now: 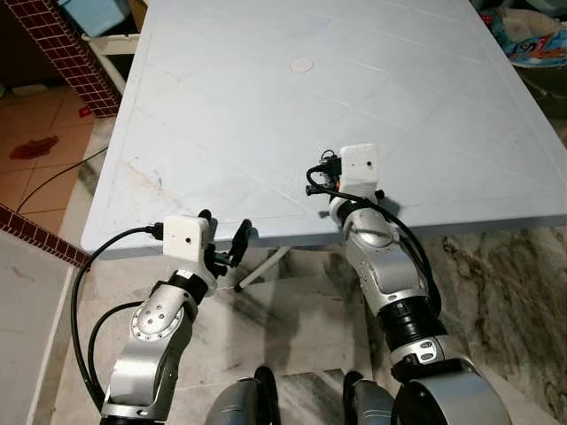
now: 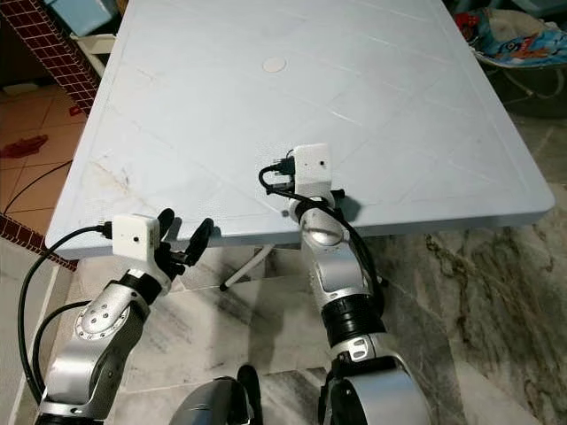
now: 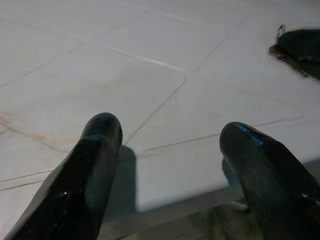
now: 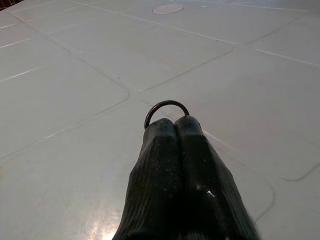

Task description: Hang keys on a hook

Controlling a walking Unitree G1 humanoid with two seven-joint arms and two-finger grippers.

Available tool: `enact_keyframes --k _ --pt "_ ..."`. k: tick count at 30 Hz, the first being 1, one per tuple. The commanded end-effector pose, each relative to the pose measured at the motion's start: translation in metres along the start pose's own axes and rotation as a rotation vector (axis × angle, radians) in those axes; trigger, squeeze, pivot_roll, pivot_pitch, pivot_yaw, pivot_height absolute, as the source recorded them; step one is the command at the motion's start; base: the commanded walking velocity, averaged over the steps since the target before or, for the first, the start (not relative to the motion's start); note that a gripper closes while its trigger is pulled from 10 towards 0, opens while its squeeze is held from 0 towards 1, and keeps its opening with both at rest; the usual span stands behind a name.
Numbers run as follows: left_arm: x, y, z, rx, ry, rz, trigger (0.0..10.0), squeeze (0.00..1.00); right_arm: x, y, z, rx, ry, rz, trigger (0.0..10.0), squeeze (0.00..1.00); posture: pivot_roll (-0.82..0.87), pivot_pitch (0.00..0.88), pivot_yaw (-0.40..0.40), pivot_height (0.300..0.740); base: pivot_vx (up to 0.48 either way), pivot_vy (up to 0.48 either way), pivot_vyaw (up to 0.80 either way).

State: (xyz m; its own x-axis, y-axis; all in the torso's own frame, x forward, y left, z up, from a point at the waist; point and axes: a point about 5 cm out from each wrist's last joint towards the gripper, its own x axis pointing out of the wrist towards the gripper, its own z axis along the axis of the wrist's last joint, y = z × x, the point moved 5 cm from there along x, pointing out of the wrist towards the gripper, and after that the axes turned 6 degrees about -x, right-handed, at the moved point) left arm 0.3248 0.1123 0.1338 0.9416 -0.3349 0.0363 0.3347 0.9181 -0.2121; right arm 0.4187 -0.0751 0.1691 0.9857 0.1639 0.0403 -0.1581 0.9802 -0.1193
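Note:
My right gripper is shut on a thin dark key ring; only the ring's arc pokes out past the closed fingertips, and any keys are hidden. It is right down at the near part of the pale plastic table, under its white wrist camera. My left gripper is open with nothing between its fingers, level with the table's front edge, to the left of the right arm. In the left wrist view the open fingers frame the tabletop edge.
A round cap marks the table's middle. A brick-patterned post and a red cloth on the tiled floor lie at the left. A colourful bag sits at the far right. Table legs stand over marble floor below.

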Motion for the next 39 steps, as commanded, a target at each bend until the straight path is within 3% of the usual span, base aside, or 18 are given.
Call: enact_keyframes --k 1,4,10,18,25,28,29,30,31,33,39 --pt "-0.003 -0.001 -0.004 -0.023 0.012 -0.024 10.0 0.0 -0.012 -0.004 -0.046 0.029 0.167 -0.02 0.0 0.0 -0.01 0.243 0.134 0.74 0.0 0.0 0.0" --pt "-0.002 -0.012 -0.005 -0.044 0.021 -0.088 10.0 0.0 -0.014 -0.01 -0.046 0.018 0.165 -0.03 0.0 0.0 -0.02 0.233 0.13 0.74 0.0 0.0 0.0" --pt "0.0 -0.014 -0.005 -0.05 0.016 -0.099 10.0 0.0 -0.016 -0.017 -0.042 0.004 0.142 -0.044 0.0 0.0 -0.02 0.218 0.125 0.74 0.0 0.0 0.0" --pt "0.004 -0.015 -0.002 -0.059 0.0 -0.115 10.0 0.0 -0.015 -0.032 0.01 -0.08 -0.095 -0.101 0.0 0.0 -0.03 0.196 0.118 0.74 0.0 0.0 0.0" --pt "0.008 -0.013 -0.004 -0.049 -0.002 -0.099 10.0 0.0 -0.018 -0.032 0.034 -0.099 -0.195 -0.106 0.0 0.0 -0.05 0.18 0.117 0.74 0.0 0.0 0.0" --pt "0.01 -0.013 -0.004 -0.048 -0.004 -0.099 10.0 0.0 -0.018 -0.031 0.035 -0.103 -0.194 -0.095 0.0 0.0 -0.05 0.176 0.116 0.74 0.0 0.0 0.0" --pt "0.01 -0.013 -0.003 -0.045 -0.006 -0.099 10.0 0.0 -0.018 -0.028 0.035 -0.102 -0.193 -0.081 4.6 0.0 -0.05 0.176 0.116 0.74 0.0 0.0 0.0" --pt "0.012 -0.012 -0.003 -0.041 -0.012 -0.095 10.0 0.0 -0.018 -0.022 0.032 -0.104 -0.183 -0.048 10.0 0.0 -0.05 0.172 0.115 0.74 0.0 0.0 0.0" --pt "0.012 -0.011 -0.002 -0.039 -0.014 -0.092 10.0 0.0 -0.018 -0.018 0.031 -0.091 -0.179 -0.028 10.0 1.0 -0.05 0.172 0.115 0.74 0.0 0.0 0.0" --pt "0.013 -0.009 0.0 -0.041 -0.017 -0.089 10.0 0.0 -0.019 -0.01 0.029 -0.082 -0.171 0.001 10.0 1.0 -0.05 0.169 0.114 0.74 0.0 0.0 0.0" --pt "0.009 -0.021 0.002 -0.087 -0.005 -0.217 10.0 0.0 -0.026 0.004 0.019 -0.065 -0.139 0.048 10.0 1.0 -0.04 0.167 0.108 0.74 0.0 0.0 0.0"
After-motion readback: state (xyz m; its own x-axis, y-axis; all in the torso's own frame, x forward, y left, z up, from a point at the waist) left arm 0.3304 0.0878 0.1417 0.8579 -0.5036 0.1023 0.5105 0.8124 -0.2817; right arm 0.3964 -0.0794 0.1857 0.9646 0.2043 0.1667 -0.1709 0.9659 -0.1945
